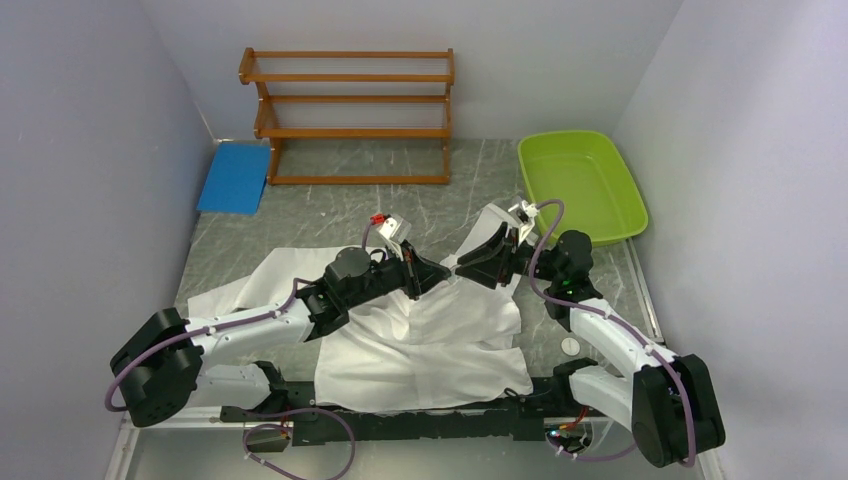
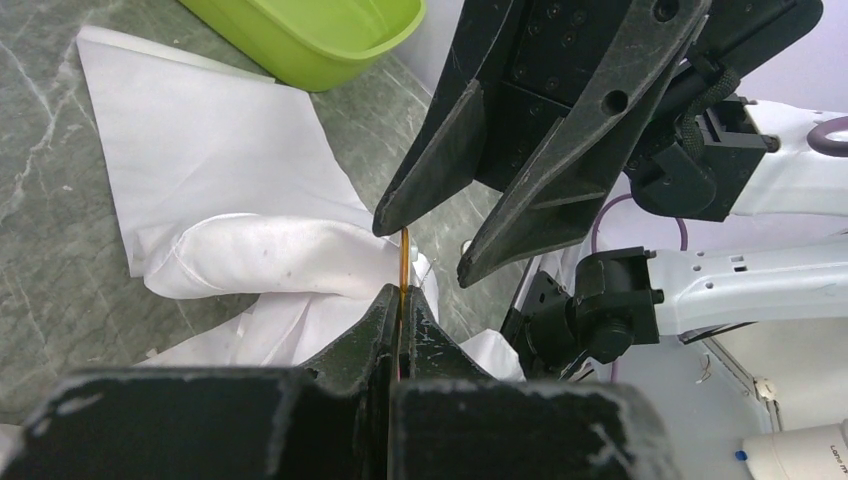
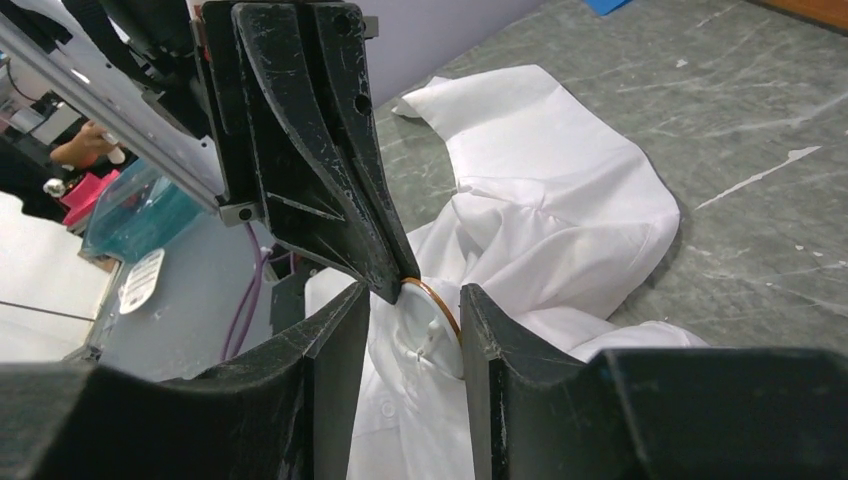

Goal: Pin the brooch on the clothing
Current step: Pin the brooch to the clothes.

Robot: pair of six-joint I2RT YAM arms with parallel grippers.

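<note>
The brooch [image 3: 432,322] is a thin round disc with an orange rim and a white back that carries a pin. My left gripper [image 2: 400,295] is shut on its edge [image 2: 403,258] and holds it upright above the clothing [image 1: 430,340], a white crumpled shirt spread on the table. My right gripper [image 3: 413,292] faces the left gripper [image 3: 395,285] tip to tip, open, with one finger on each side of the disc. The disc leans against its right-hand finger [image 3: 478,330], and the other finger stands apart from it. From above, both grippers [image 1: 447,268] [image 1: 463,266] meet over the shirt's collar area and hide the brooch.
A lime-green tub [image 1: 585,185] stands at the back right, close to the shirt's far sleeve [image 2: 220,190]. A wooden rack [image 1: 350,115] is at the back wall with a blue pad [image 1: 233,177] left of it. A small white disc [image 1: 570,346] lies by the right arm.
</note>
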